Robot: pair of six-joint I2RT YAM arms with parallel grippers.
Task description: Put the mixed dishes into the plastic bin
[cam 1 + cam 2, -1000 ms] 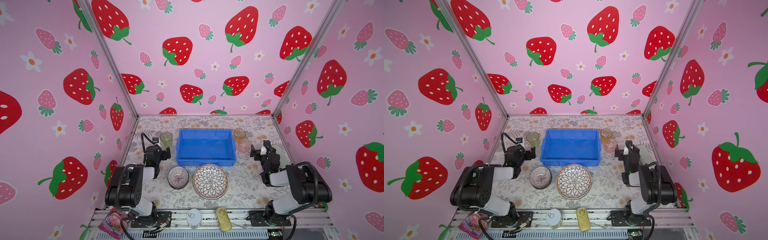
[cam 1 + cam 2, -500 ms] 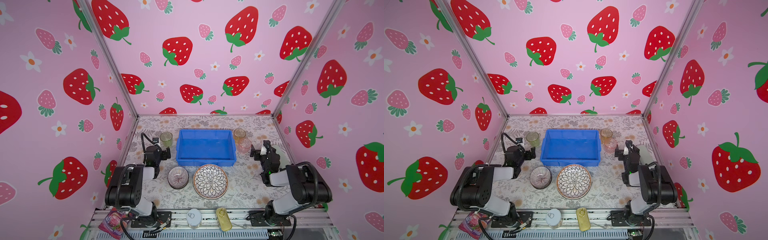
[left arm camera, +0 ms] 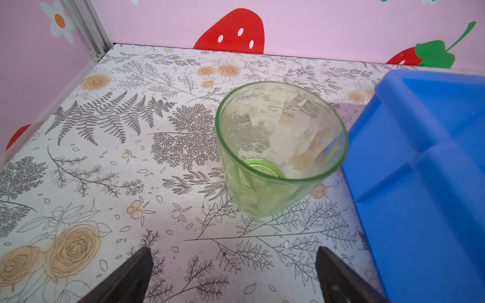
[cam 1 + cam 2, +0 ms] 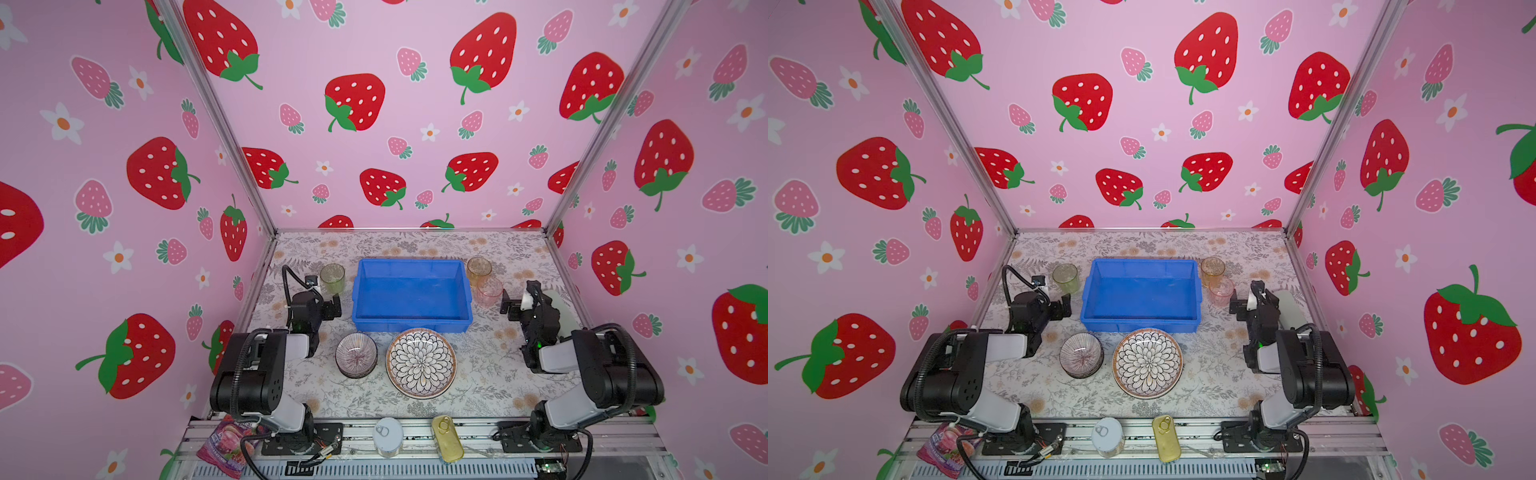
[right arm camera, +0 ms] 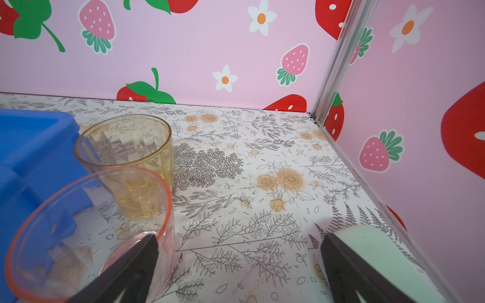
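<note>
- Plastic bin [image 4: 411, 262], bright blue and with nothing in it, sits mid-table on the floral cover; none of the dishes is in it
- Green tumbler [image 3: 278, 152] stands upright just beside the bin's left wall, near its far corner
- Left gripper [image 3: 233, 259] hovers near the bin's left side, on the near side of the green tumbler; its jaws are spread wide with nothing between them and clear of the glass
- Amber tumbler [image 5: 131, 157] and pink tumbler [image 5: 78, 236] stand upright, close together, beside the bin's right wall; the pink one is the nearer to the arms
- Right gripper [image 5: 238, 251] hangs right of the bin, jaws apart and gripping nothing; one finger overlaps the pink tumbler in the wrist view, contact unclear
- White plate [image 4: 562, 305] lies farther right of the bin, partly hidden by that gripper
- Purple-striped bowl [image 4: 356, 355] and petal-patterned plate [image 4: 421, 363] sit side by side just in front of the bin
- Silver round tin [image 4: 387, 435], gold oval tin [image 4: 447, 439] and purple candy bag [image 4: 230, 444] lie on the front rail, well in front of the bin; the bag's print is too small to read
</note>
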